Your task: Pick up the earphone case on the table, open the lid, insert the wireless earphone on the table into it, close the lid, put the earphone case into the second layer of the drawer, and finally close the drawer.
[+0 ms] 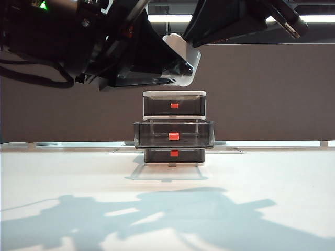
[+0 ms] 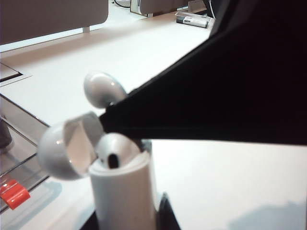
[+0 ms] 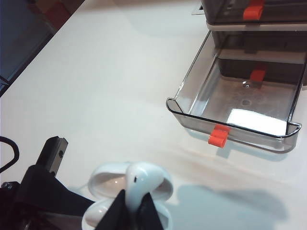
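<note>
So we're about midway through this one. The earphone case [image 2: 123, 191] is already off the desk [image 1: 272, 172] and held upright by the left gripper [image 2: 129, 218], its fingers pinching the lower body of the case up in the air, above and in front of the drawer [image 1: 174, 128]. The lid [image 2: 64, 148] is flipped open and hanging off to one side on its hinge, so that step looks done.

The right gripper [image 3: 133, 211] has its fingers pressed together on the stem of the wireless earphone [image 3: 140, 179], holding it right over the open mouth of the case. In the left wrist view the earphone's bulb end [image 2: 102, 89] sits just above the opening, and there's another rounded white shape already in one of the wells, probably the other bud, though it's blurry. So I'd say the insert is in progress, not finished.

Still to do: seat the earphone, snap the lid shut, drop the case in, then push the drawer closed. Good news is the second layer of the drawer [image 3: 240, 103] is already pulled out, with nothing in it that I can see except a bright reflection on its floor. The top and bottom ones are shut.

The desk is plain white, matte-ish, with big arm shadows across the front. Behind it there's a dark grey partition panel and a strip light up top. Pretty bare setup overall.
</note>
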